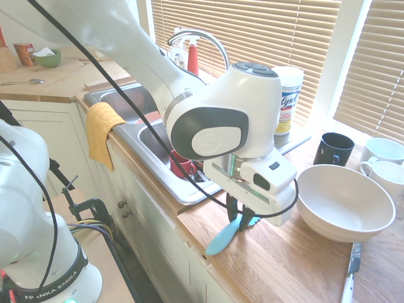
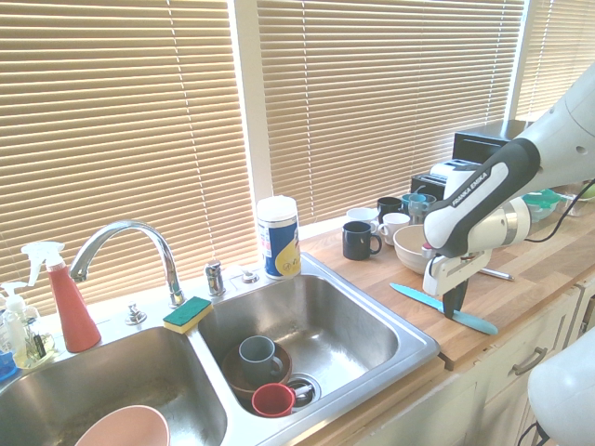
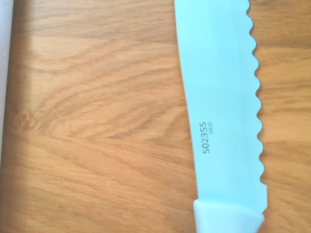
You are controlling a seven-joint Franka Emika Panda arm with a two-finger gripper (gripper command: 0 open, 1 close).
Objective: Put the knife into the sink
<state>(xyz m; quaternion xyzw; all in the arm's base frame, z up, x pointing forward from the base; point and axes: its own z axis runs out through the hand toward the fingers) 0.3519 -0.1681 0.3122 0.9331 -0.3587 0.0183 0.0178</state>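
Bearing "502355", the light-blue knife [image 3: 221, 107] lies on wood.

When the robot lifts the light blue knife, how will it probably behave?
The light blue knife looks like thin plastic, so probably light. Its long flat shape may tip or swivel if gripped off-centre. The smooth handle could be slippery.
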